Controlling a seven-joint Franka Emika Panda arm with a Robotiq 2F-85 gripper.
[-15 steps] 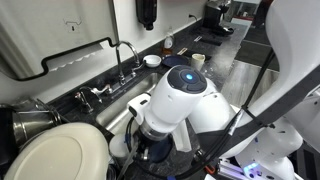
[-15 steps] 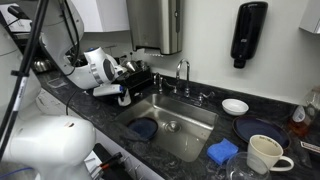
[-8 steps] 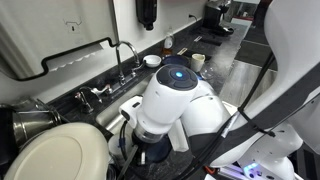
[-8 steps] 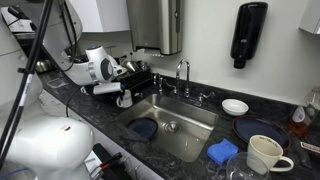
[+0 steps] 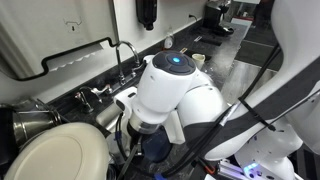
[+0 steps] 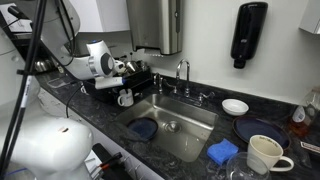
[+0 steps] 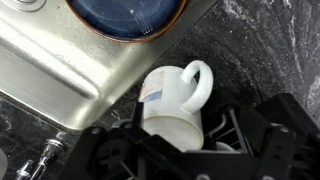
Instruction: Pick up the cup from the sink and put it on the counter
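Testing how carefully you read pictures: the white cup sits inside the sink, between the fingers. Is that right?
Not quite. The cup sits on the counter, just outside the rim of the sink, not inside it; the wrist view shows this. It is between the fingers, as stated.

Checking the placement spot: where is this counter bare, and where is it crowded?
In an exterior view, bare counter lies between the cup and the white robot body. On the sink's other side it is crowded: white bowl, dark blue dish, large mug, blue sponge.
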